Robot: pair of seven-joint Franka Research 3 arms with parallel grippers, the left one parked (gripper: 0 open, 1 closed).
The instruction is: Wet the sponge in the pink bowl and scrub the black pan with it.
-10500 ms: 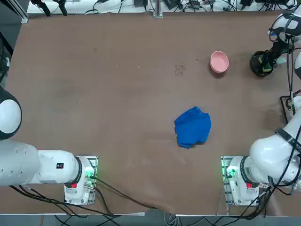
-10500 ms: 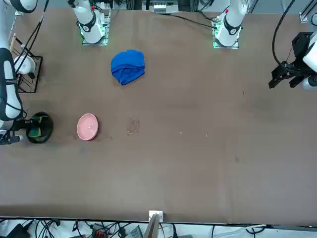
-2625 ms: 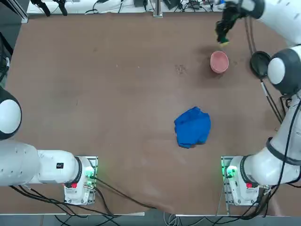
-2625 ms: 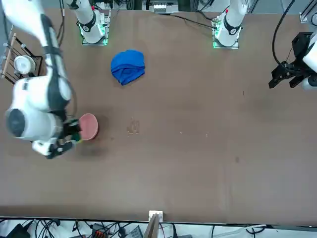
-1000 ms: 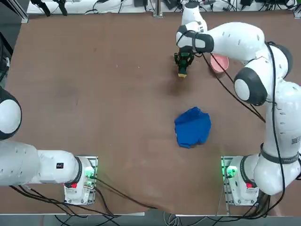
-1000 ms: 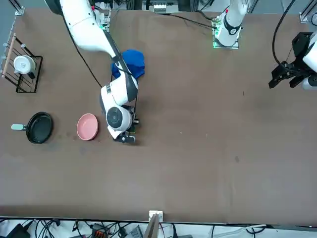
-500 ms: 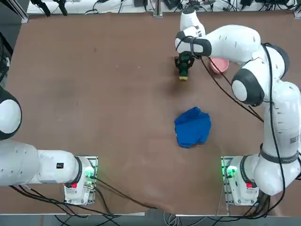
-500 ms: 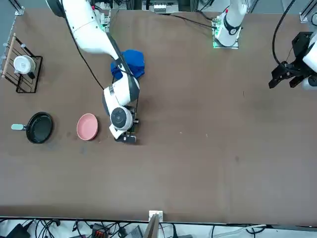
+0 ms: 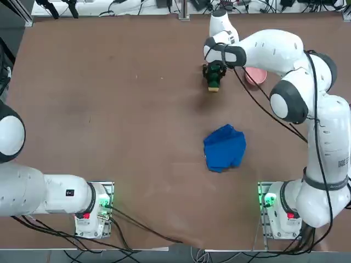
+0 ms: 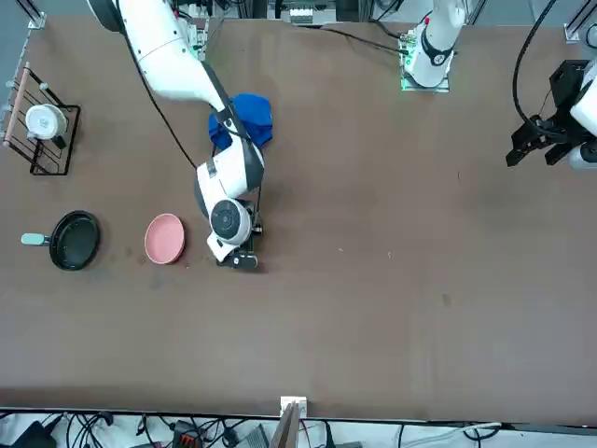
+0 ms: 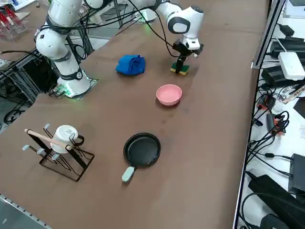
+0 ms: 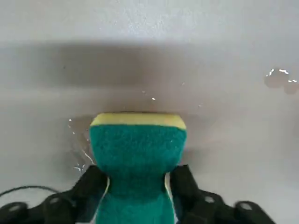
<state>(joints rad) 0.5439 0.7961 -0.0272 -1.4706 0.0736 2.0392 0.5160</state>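
You have no readable text, label, brand, number or sign anywhere in these views. Nothing legible stands on the surface, the arms or the things lying there. The small marks on the arm bases are too tiny for you to make out as letters or figures.

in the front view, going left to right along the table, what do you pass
mug rack → black pan → pink bowl → right gripper at the sponge
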